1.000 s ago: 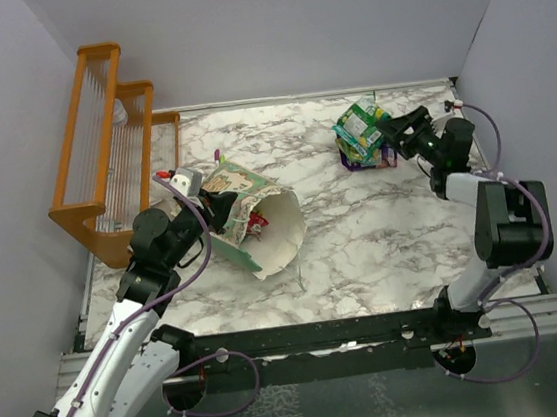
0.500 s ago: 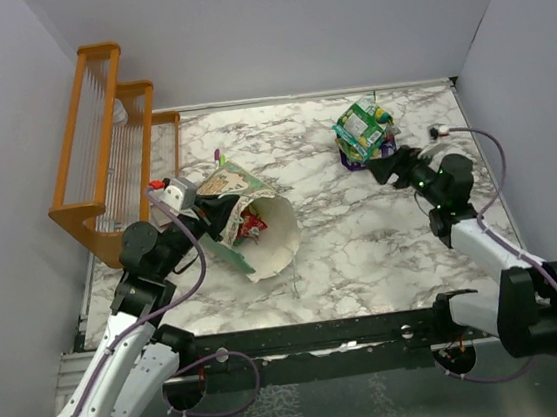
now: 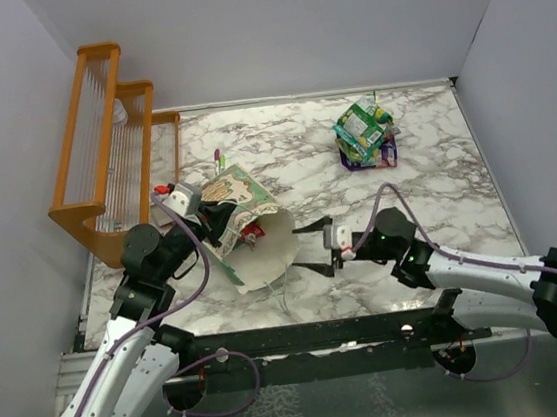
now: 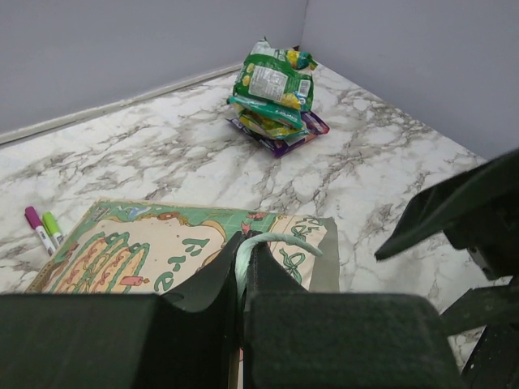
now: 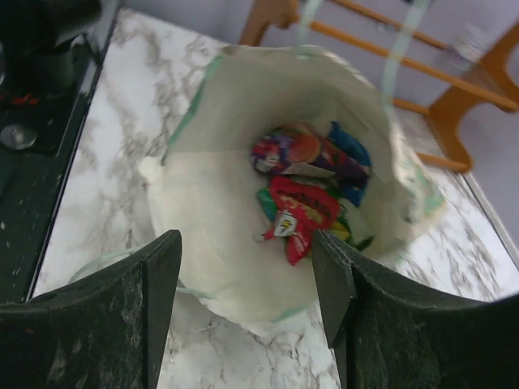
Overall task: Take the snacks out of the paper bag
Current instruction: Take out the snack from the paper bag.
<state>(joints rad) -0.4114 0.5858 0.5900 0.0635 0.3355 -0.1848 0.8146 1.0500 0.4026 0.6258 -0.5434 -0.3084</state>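
Where the paper bag (image 3: 264,253) lies tipped on the worktop (image 3: 303,155), its mouth faces the right gripper (image 3: 301,249), whose jaws stand apart just outside the rim. Deep inside sit snacks (image 5: 302,209) (red, purple, green). The left gripper (image 3: 225,219) has its jaws clamped on the bag's cord handle. Well apart, other packets (image 3: 364,133) are piled.

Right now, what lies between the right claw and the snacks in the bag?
Between right gripper and snacks: only the paper bag's bare cream lining, in the right wrist view.
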